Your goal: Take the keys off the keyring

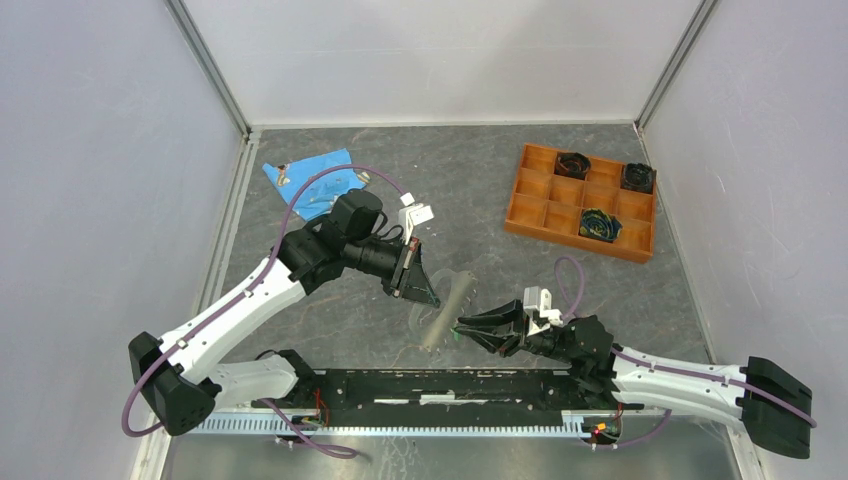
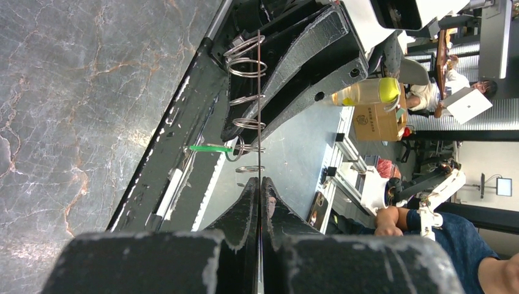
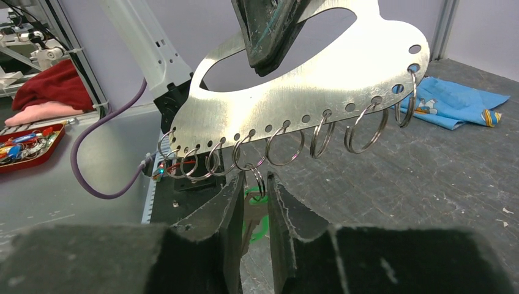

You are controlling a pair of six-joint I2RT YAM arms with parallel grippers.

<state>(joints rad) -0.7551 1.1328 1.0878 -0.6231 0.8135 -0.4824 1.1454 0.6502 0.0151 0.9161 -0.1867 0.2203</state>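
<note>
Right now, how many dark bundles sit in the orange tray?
3, all in the orange tray: one dark bundle in the back row, left of centre; another in the back right corner; the third nearer the front. None seems hidden.

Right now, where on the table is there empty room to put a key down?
Bare table lies at the far side between the blue cloth and the orange tray. Another patch sits between the tray and the right arm. The middle is crowded: the keyring hangs there in the left jaws, with the right jaws close beside.
</note>
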